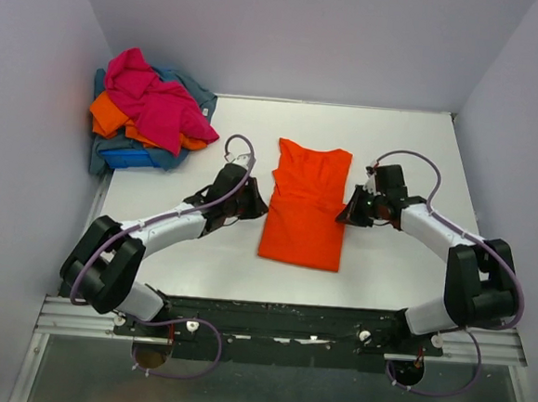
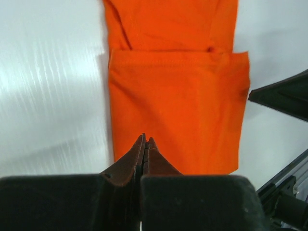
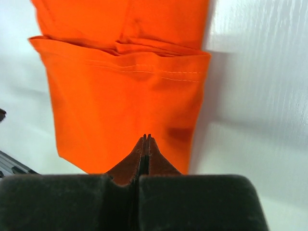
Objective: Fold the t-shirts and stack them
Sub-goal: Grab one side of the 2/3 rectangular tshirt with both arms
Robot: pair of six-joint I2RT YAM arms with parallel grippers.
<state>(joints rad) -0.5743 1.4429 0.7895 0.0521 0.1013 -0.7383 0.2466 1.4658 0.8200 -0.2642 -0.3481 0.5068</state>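
A bright orange t-shirt [image 1: 303,218] lies flat in the middle of the white table [image 1: 413,147], sleeves folded in and its hem folded up to about mid-length. It also shows in the left wrist view [image 2: 178,96] and the right wrist view [image 3: 125,101]. My left gripper [image 1: 254,202] is at the shirt's left edge, its jaws shut with nothing between them [image 2: 146,140]. My right gripper [image 1: 348,213] is at the shirt's right edge, also shut and empty [image 3: 146,137]. The other t-shirts lie in a heap at the back left: magenta-pink [image 1: 151,99], orange [image 1: 108,114] and grey-blue [image 1: 189,88].
Pale walls close in the table on the left, back and right. The heap sits in the back left corner against the wall. The black rail [image 1: 278,323] with the arm bases runs along the near edge.
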